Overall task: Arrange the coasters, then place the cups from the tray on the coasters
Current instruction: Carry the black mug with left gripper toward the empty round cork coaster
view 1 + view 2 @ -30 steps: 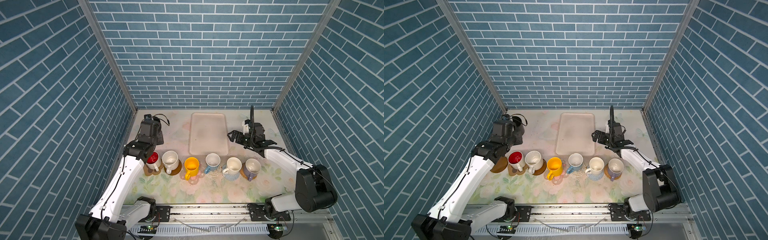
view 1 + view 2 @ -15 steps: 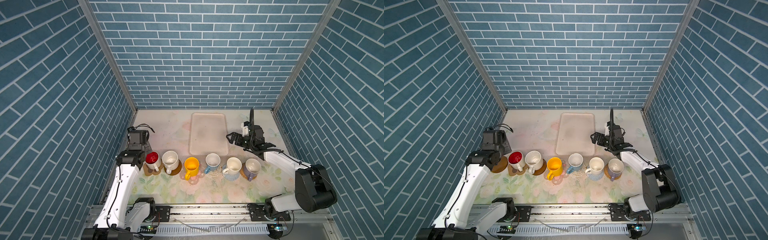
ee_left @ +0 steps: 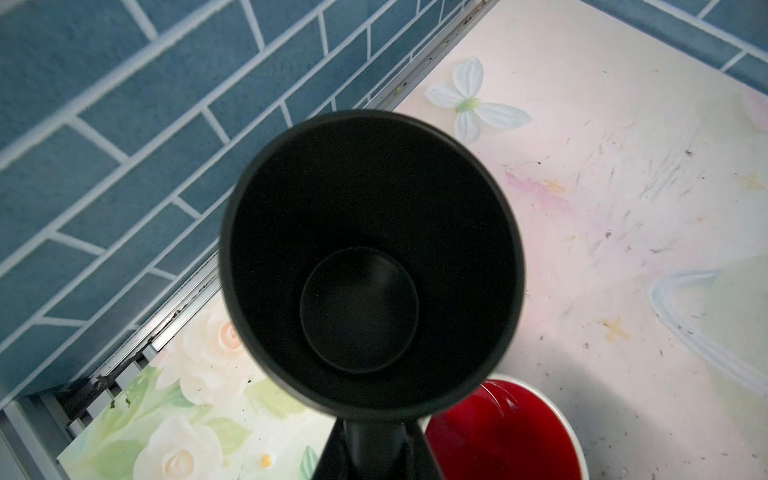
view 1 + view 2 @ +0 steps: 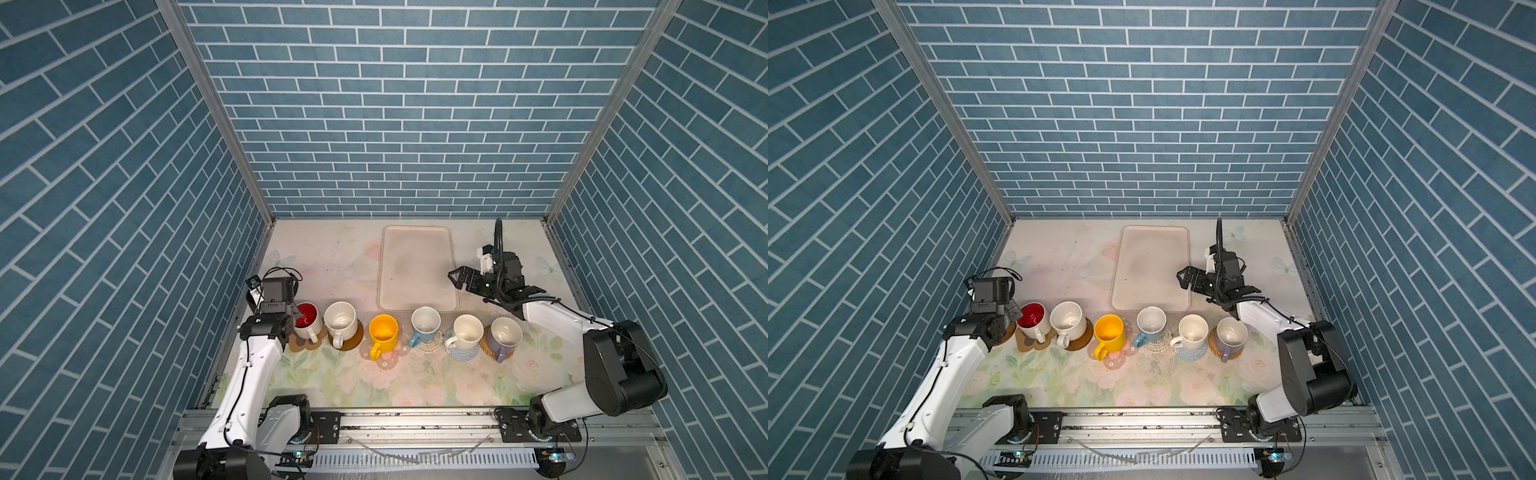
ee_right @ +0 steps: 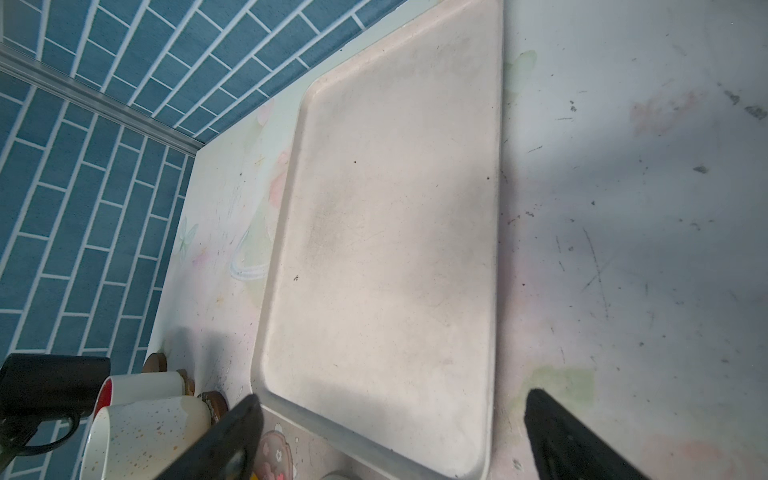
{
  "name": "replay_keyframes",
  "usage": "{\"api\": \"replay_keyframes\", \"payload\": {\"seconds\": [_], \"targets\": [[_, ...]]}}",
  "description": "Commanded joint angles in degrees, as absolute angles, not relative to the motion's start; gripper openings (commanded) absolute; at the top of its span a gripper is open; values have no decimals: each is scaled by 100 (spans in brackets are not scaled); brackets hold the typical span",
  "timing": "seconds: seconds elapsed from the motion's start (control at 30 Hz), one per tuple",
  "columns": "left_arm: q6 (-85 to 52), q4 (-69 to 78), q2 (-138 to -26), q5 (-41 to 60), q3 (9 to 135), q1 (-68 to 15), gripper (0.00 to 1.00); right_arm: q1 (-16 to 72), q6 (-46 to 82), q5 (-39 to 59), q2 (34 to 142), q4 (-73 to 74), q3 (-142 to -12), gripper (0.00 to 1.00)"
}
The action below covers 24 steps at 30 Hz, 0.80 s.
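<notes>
Nearest us, at the left end of the row, the left claw (image 3: 376, 446) is clenched on the handle of the black mug (image 3: 365, 266), which is upright and just beside the red-lined mug (image 3: 503, 432). The last free coaster, a brown disc (image 4: 1010, 332), shows only as a sliver next to it. We cannot tell whether the black mug's base has reached it.

Our worry is the tight spot. A sideways drift could knock the red-lined mug off its paw mat (image 4: 300, 344). Letting go with the base half off the disc would leave the black mug tilted.

Along the row, the red-lined, speckled cream (image 4: 340, 320), yellow (image 4: 383, 332), light blue (image 4: 424, 323), plain cream (image 4: 467, 330) and lavender (image 4: 505, 334) mugs each stand on a mat. All look empty, as does the black one.

Farther back, the right claw (image 5: 392, 399) hangs with its jaws spread wide, grasping nothing, at the right edge of the tray (image 4: 415, 227). The tray is bare.
</notes>
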<state>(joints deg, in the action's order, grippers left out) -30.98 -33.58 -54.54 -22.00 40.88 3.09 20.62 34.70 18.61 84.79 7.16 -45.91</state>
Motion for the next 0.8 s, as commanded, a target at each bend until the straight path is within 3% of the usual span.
{"api": "replay_keyframes", "payload": {"seconds": [0.0, 0.23, 0.77], "targets": [[-3313, -2716, -5353, -2730, 4064, 341, 0, 2114, 3579, 1934, 8610, 835, -4465, 98], [-3546, -2584, -4916, -3090, 3573, 343, 0, 2144, 3577, 1933, 8692, 836, -4474, 97], [-3980, -2042, -4939, -2881, 2904, 342, 0, 2186, 3577, 1943, 8825, 792, -4482, 97]]}}
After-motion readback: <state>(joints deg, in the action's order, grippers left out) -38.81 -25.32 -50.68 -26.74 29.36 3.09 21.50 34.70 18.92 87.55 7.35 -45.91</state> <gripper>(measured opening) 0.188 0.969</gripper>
